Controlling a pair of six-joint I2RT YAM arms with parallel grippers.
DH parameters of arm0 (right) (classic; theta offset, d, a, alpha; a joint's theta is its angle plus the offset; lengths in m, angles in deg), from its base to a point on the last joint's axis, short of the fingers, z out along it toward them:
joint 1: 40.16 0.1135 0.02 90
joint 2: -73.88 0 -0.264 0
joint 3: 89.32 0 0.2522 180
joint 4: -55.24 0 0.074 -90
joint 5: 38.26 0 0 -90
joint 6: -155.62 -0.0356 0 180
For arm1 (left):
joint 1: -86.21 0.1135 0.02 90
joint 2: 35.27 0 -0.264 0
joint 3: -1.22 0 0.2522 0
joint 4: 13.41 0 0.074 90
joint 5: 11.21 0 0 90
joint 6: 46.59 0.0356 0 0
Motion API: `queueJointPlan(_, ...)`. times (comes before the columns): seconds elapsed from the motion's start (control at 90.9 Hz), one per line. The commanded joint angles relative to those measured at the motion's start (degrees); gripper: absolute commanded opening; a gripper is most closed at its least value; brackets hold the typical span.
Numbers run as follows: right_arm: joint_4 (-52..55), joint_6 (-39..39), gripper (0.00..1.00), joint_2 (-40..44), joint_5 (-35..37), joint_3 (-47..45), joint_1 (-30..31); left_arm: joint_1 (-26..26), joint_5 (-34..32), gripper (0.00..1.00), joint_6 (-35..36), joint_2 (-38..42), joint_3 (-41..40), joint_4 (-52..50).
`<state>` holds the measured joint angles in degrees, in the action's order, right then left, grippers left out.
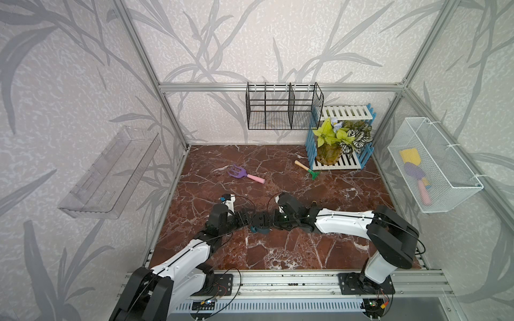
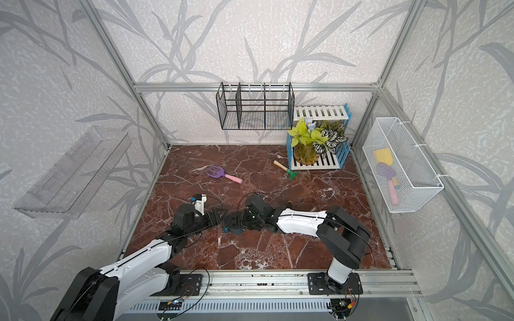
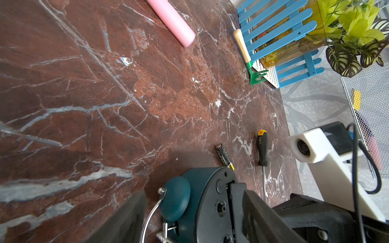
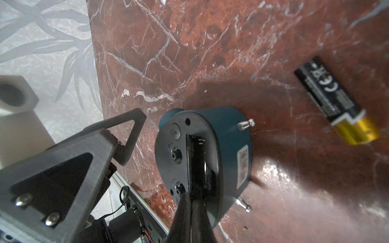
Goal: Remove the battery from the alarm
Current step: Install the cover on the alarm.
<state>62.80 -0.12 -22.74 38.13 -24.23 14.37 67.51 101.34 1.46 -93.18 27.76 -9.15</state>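
- Two sets of fingers meet at the alarm (image 1: 261,222) around the middle of the desk (image 1: 278,258), one coming in from each side.
- Right fingers (image 4: 195,178): squeezed fully together, with nothing pinched between them as far as I can see. Their tips are poked into the open slot in the alarm's black back.
- Left fingers (image 4: 128,134): spread wide, tips right up by the alarm on the opposite side. In the right wrist view a sliver of desk shows between one finger and the alarm's rim, so they don't look clamped on it.
- The alarm lies on the desk with its black back turned up and tilted and the teal body underneath. The dial is hidden, and two little metal feet stick out of its side.
- The battery (image 4: 336,101) is out of the alarm, lying flat on the desk just beside it. It's black with a gold end.
- A screwdriver (image 3: 262,147) with a black and yellow handle lies near the battery, which sits between it and the alarm.
- Further back there's a purple fork with a pink handle (image 1: 246,174). A small green rake (image 1: 307,169) lies right by the blue and white rack (image 1: 358,111) that holds a potted plant (image 1: 333,144).
- On the walls: a black wire basket (image 1: 281,111) at the back, a white mesh basket (image 1: 434,166) on the right and a clear shelf (image 1: 111,172) on the left.
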Motion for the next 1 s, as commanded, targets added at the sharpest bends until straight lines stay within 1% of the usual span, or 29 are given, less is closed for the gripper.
queueJointPlan(0.0,-1.48,1.01,0.00,-2.20,-1.64,0.76,-0.01,-0.12,0.31,0.77,1.09,0.60,0.99,0.33)
queueJointPlan(0.484,-4.26,0.02,0.00,-3.96,-3.12,-0.01,-0.56,-0.17,0.74,0.77,1.02,0.59,0.86,0.60)
queueJointPlan(0.583,-4.96,-0.64,0.02,-4.33,-3.65,-0.17,-0.65,-0.13,0.81,0.77,1.08,0.55,0.85,0.51)
queueJointPlan(0.792,-7.22,-2.42,0.02,-4.28,-4.75,-0.76,-1.03,-0.12,0.83,0.77,1.01,0.70,0.85,0.61)
queueJointPlan(0.99,-4.44,-2.53,0.07,-5.36,-5.01,0.83,-1.08,-0.13,0.83,0.76,0.91,0.85,0.59,0.51)
